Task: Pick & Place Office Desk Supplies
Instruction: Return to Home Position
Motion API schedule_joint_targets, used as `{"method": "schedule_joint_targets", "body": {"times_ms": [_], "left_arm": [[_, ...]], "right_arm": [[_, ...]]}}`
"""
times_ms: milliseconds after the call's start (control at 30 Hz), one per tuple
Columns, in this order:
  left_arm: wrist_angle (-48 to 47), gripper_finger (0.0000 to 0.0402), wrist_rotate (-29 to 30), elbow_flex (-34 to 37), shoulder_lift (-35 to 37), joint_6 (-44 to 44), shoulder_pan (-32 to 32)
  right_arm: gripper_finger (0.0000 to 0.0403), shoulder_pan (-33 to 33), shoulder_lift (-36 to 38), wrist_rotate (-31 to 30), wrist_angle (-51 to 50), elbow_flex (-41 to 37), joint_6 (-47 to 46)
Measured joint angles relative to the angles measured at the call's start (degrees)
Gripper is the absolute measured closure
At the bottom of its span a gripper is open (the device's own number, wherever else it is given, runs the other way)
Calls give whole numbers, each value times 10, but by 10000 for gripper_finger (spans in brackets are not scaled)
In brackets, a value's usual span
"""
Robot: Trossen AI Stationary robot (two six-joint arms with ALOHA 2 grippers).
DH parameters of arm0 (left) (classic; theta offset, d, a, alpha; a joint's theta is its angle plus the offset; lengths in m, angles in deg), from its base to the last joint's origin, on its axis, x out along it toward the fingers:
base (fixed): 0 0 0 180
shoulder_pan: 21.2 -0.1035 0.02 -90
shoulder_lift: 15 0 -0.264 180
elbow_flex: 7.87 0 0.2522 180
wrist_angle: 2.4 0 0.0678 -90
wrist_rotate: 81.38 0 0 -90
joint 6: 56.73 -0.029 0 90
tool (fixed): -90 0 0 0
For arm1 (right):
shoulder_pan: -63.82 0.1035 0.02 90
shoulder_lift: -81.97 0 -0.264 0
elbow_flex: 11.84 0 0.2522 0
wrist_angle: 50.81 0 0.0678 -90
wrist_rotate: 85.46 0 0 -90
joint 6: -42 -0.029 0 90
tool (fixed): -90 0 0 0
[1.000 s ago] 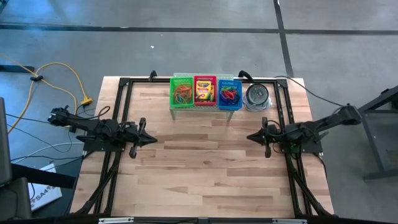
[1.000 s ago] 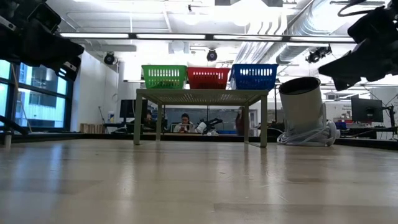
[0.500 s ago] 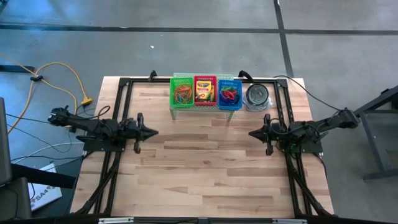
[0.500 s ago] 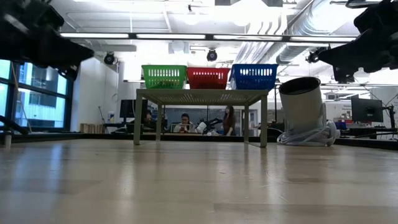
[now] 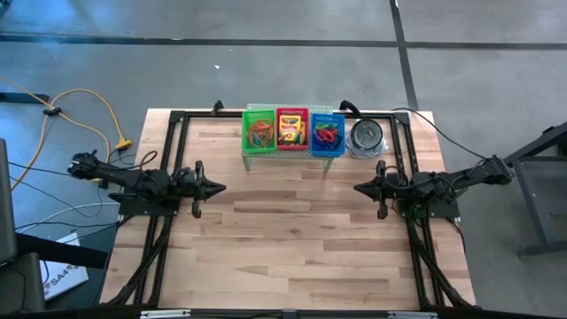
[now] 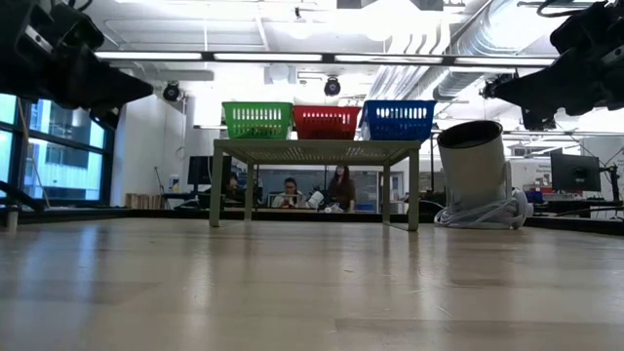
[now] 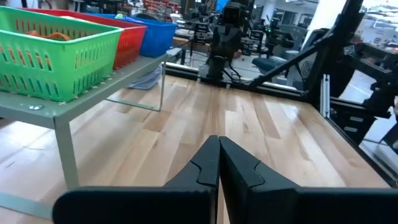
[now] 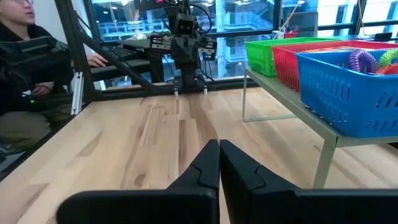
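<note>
The office desk supplies lie in three mesh baskets on a small raised shelf (image 5: 292, 152) at the table's far middle. Orange rubber bands (image 5: 260, 135) fill the green basket (image 6: 257, 119). Yellow-and-green crayon boxes (image 5: 291, 130) fill the red basket (image 6: 326, 121). Red and green bands (image 5: 327, 136) fill the blue basket (image 8: 348, 93). My left gripper (image 5: 221, 188) hangs shut at the left, pointing level toward the table's right. My right gripper (image 5: 357, 189) hangs shut at the right, pointing level toward the left. Both are short of the shelf, above the table, with nothing between their fingers (image 7: 219, 146) (image 8: 219, 149).
A round silvery tin (image 5: 365, 136) stands right of the shelf, with a coiled pale cord at its base. A black frame (image 5: 177, 133) runs along the table's far, left and right sides. A person (image 8: 25, 74) sits beyond the table's left side. Bare wood lies between the grippers and toward the near edge.
My left gripper has swung its tip toward the far edge, from slanting toward the near side to pointing straight across the table. My right gripper has risen slightly. Both have stayed shut.
</note>
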Motion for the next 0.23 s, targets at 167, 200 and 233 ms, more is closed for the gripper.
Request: {"method": "schedule_joint_targets", "body": {"times_ms": [167, 200, 233], "left_arm": [[10, 401, 0, 1, -6, -40, 0], [14, 401, 0, 1, -7, -52, 0], [23, 401, 0, 1, -7, -60, 0]], "right_arm": [[401, 0, -2, 0, 0, 0, 72], [401, 0, -2, 0, 0, 0, 78], [401, 0, -2, 0, 0, 0, 81]]}}
